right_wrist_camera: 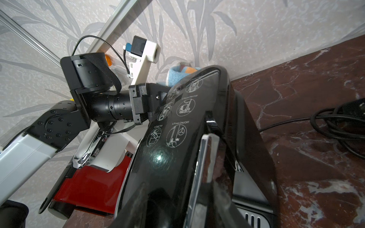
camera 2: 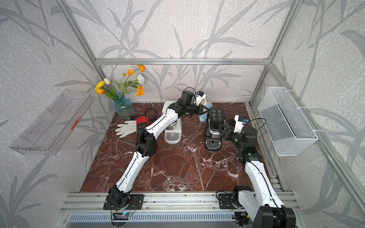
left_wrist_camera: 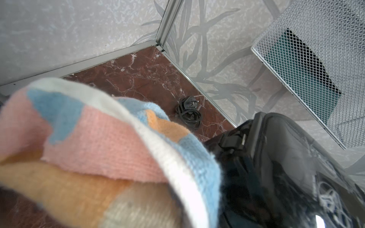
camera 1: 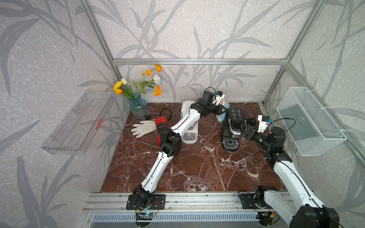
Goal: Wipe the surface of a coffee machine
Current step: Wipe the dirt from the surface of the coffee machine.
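Observation:
A black coffee machine with white pictograms on its glossy lid stands at the back right of the marble table. My left gripper reaches to the machine's rear left corner, shut on a pink, blue, orange and white cloth. The cloth hangs against that corner and hides the fingers in the left wrist view. My right gripper is part open at the machine's right side by the chrome-edged lid.
A white coffee machine and a red one stand left, under the left arm. White gloves, a flower vase, a coiled power cord. Wire basket on the right wall, clear shelf on the left.

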